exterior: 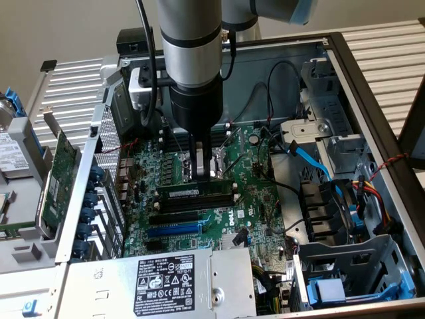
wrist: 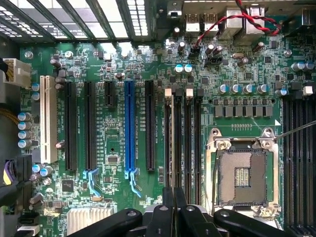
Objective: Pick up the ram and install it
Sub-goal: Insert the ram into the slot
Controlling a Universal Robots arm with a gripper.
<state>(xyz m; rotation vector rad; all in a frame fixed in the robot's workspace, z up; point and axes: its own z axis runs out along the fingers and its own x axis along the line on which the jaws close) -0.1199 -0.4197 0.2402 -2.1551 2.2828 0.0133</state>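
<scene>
**Ram upright at its slot, fingers pinched on it**

My gripper (exterior: 204, 174) (wrist: 174, 197) is down over the motherboard (exterior: 255, 193), fingers drawn narrow on the top edge of the ram (exterior: 196, 191) (wrist: 171, 143). The ram stands on edge along a black memory slot, between the CPU socket (wrist: 242, 175) and the blue slot (wrist: 129, 128).

Above the gripper (exterior: 203, 174), a silver-grey arm (exterior: 189, 40) is being ringed by black bands. A black cable (exterior: 147, 25) is being carried alongside it, and the black fingers (wrist: 163, 219) are being fastened by round screws.
</scene>
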